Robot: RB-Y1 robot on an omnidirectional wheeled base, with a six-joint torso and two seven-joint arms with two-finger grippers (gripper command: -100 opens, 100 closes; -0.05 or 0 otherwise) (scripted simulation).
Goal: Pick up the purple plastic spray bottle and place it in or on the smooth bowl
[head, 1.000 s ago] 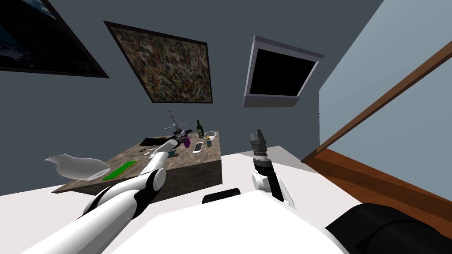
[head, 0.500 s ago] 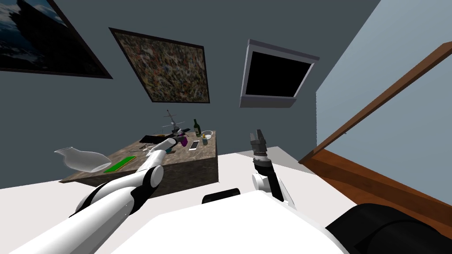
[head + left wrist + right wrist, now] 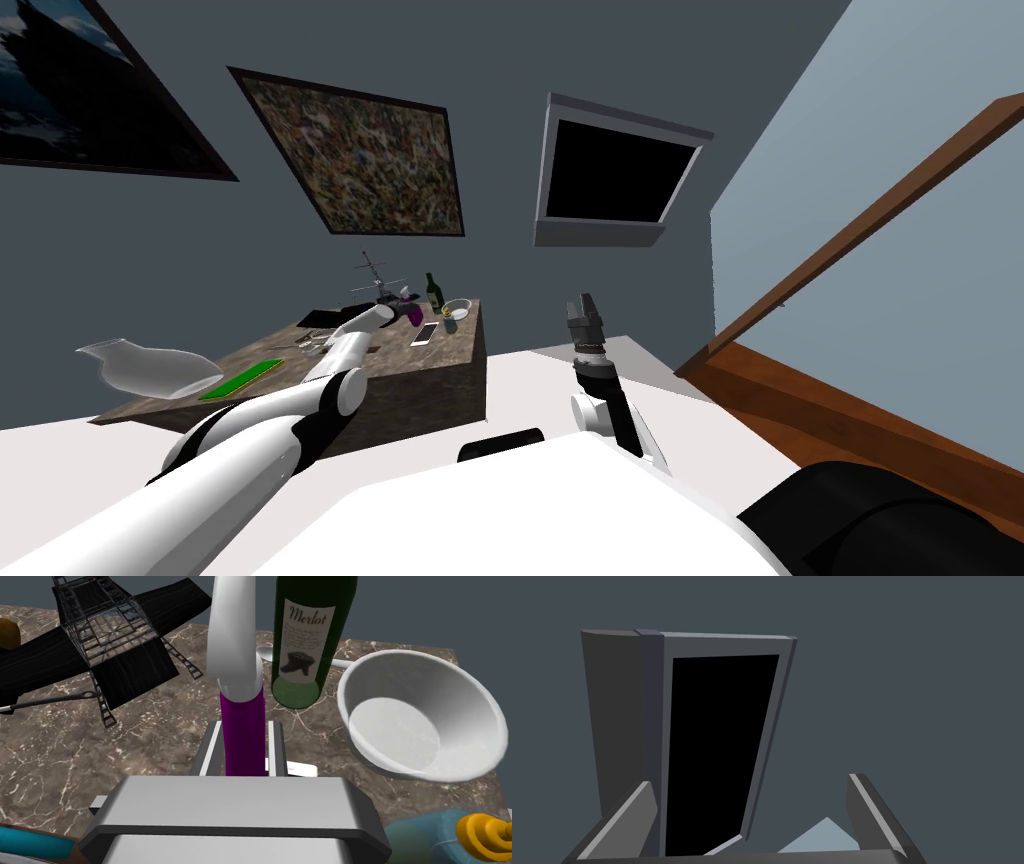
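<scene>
Left gripper (image 3: 244, 728) clamps the spray bottle (image 3: 244, 707), so the grab looks done. Bowl (image 3: 452, 701) waits nearby, drop pending. Right gripper (image 3: 751, 780) idles, jaws apart.

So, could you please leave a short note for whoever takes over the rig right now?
Left gripper: shut on the purple spray bottle, fingers pressing its sides, over the brown marbled table.
Right gripper: open, idle, raised beside the chest.
White bowl: on the table beside the gripped bottle, nothing in it. A green wine bottle stands close to both.
Done: bottle grasped. I cannot tell whether it is off the table.
Left: carry it to the bowl, clear of the wine bottle, set it in, release.
</scene>
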